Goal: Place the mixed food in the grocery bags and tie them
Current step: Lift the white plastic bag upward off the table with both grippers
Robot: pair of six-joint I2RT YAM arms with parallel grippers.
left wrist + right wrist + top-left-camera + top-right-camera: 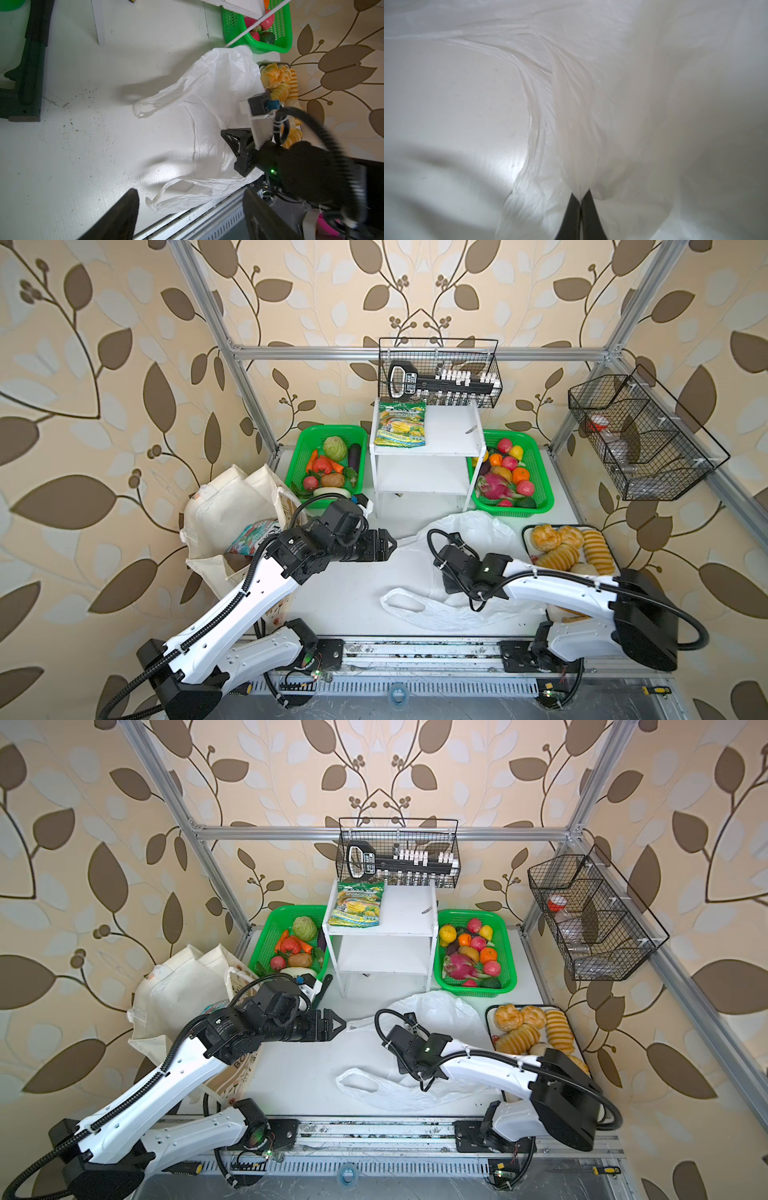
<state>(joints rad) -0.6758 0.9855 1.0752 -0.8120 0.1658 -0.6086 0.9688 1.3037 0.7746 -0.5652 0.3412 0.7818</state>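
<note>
A thin white plastic bag point(469, 526) lies flat on the table right of centre, with one loop handle point(403, 603) near the front edge. My right gripper point(580, 199) points down onto the bag and is shut on a pinched fold of its plastic. My left gripper point(390, 546) hovers open beside the bag's left edge; nothing is between its fingers point(116, 218). The cream canvas tote point(224, 506) stands at the left and holds a blue-red candy packet point(253, 537). A pink dragon fruit point(494, 485) and yellow and orange toy fruits point(517, 452) lie in the right green basket point(544, 477).
A green basket point(303, 439) of vegetables stands at the back left. Between the baskets is a white shelf point(440, 448) carrying a green-yellow snack packet point(401, 425). A tray of bread loaves point(569, 547) sits at the right. Wire baskets point(440, 373) hang on the frame.
</note>
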